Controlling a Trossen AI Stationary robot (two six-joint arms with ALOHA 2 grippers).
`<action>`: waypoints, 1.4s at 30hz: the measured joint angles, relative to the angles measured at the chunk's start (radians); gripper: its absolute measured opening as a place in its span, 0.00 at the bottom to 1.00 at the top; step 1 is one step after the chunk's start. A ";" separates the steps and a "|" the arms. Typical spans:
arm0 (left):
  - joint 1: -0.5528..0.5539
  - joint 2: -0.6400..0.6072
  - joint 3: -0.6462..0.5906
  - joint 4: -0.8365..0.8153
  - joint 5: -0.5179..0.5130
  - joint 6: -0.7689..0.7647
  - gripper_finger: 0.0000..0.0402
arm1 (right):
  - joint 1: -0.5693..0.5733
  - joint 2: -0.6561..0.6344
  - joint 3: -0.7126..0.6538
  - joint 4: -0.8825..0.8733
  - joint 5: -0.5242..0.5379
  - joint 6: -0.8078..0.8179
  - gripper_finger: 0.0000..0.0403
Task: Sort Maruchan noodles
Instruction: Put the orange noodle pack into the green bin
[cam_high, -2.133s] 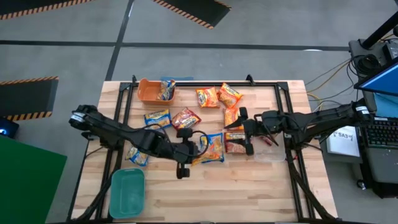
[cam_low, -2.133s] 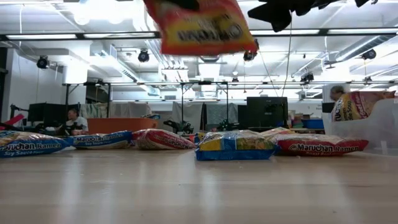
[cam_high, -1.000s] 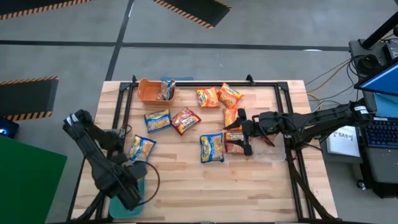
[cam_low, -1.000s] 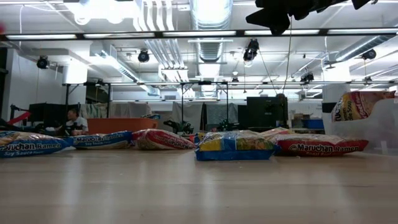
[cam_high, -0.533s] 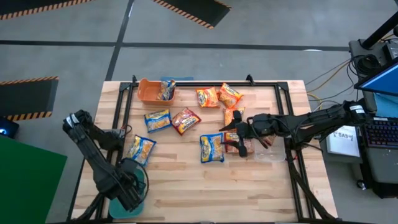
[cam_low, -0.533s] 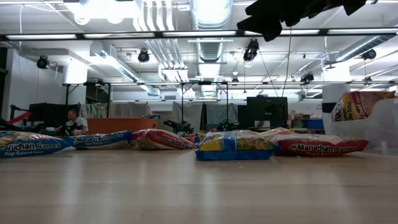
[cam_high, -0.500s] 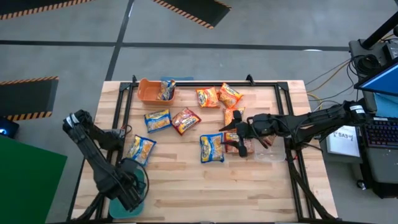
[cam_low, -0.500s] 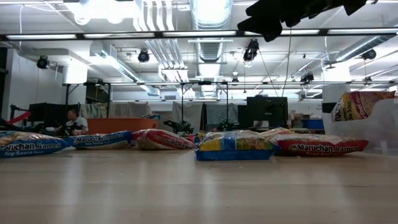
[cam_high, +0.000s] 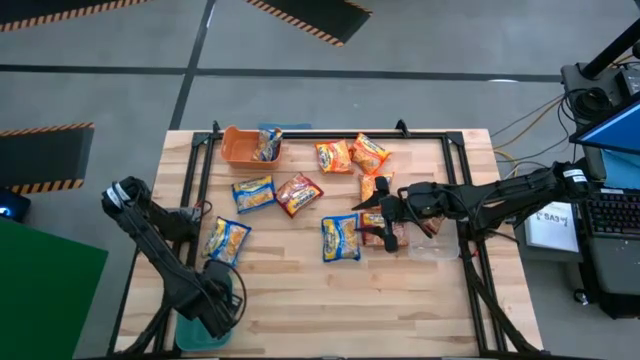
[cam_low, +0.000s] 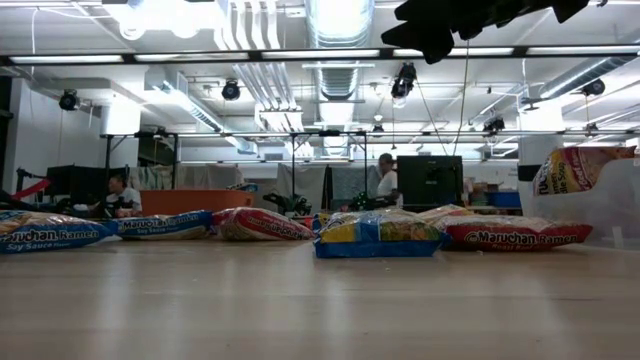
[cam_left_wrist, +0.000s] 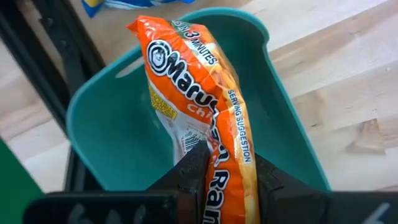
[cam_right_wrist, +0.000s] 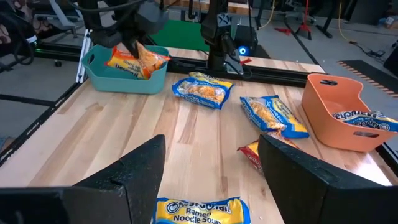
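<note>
My left gripper (cam_left_wrist: 227, 180) is over the near-left corner of the table, above the teal bin (cam_left_wrist: 99, 124), shut on an orange Maruchan packet (cam_left_wrist: 193, 87). The right wrist view shows that packet (cam_right_wrist: 134, 62) at the rim of the teal bin (cam_right_wrist: 118, 81). My right gripper (cam_high: 385, 225) is open above a red packet (cam_high: 375, 235) right of the table's middle. A blue-and-yellow packet (cam_right_wrist: 198, 210) lies flat below its fingers. More packets lie flat on the wood: blue-and-yellow ones (cam_high: 253, 192), (cam_high: 228, 240), a red one (cam_high: 298, 193) and orange ones (cam_high: 333, 155), (cam_high: 369, 152). My left gripper pinches the orange packet between its two fingers (cam_left_wrist: 199, 165) at the end nearest the wrist (cam_left_wrist: 221, 168), one finger on each flat face. The fingers come from above, pointing down. The packet hangs edge-on below them into the teal bin; whether it touches the bin's floor I cannot tell.
An orange bin (cam_high: 245, 148) stands at the far-left of the table with one packet (cam_high: 268, 143) in it. A clear container (cam_low: 600, 200) with a packet stands at the right. Black frame rails (cam_high: 200, 170) run along the table's sides. Bare wood lies along the near edge (cam_high: 350, 300).
My left arm has swung from the table's middle to the near-left corner, carrying the orange packet clear of the table, and now holds it down into the teal bin. My right gripper has shifted a little toward the table's left and near edge, staying open.
</note>
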 joint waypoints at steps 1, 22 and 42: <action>0.000 0.000 -0.006 0.012 0.000 0.000 0.12 | 0.000 0.000 0.000 0.000 0.000 0.000 0.61; 0.014 0.000 -0.038 0.264 -0.102 0.164 0.43 | 0.000 0.000 0.000 0.000 0.000 -0.006 0.61; 0.140 0.000 0.085 0.225 -0.123 0.562 0.44 | 0.000 0.000 0.000 0.000 0.000 -0.002 0.60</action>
